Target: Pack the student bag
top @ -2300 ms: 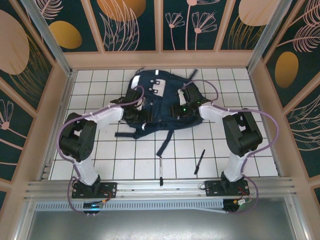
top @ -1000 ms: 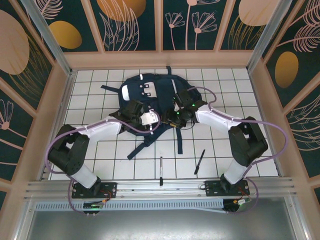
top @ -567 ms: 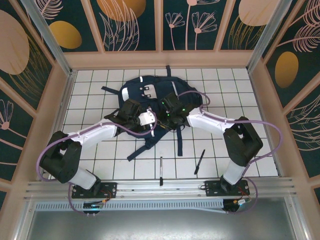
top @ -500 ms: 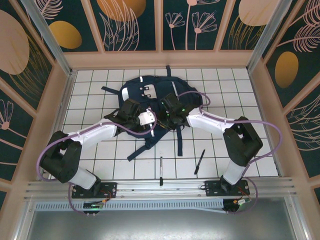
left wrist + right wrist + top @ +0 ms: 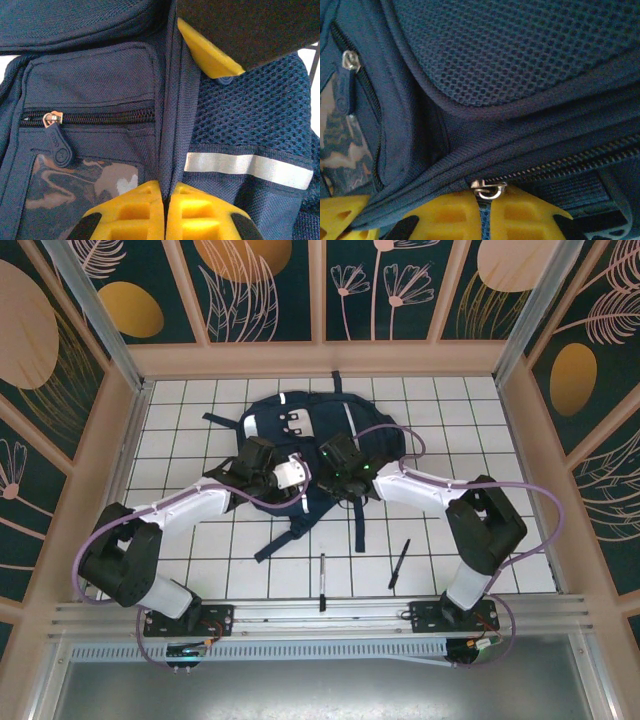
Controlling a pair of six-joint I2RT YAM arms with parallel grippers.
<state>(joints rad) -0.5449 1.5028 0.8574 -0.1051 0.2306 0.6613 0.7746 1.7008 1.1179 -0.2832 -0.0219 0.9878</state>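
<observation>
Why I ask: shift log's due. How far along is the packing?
Done: bag lies flat, nothing visibly packed. In hand: left gripper pinches its seam; right gripper shut on the zipper pull, zipper closed. Left: likely opening it and loading the two pens on the table.

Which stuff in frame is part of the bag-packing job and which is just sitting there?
Job: backpack; zipper pull; right gripper, jaws shut on that pull; left gripper, jaws shut on a backpack seam; straight pen and slanted pen, probably to be packed.
Just there: tiled table; patterned walls.
</observation>
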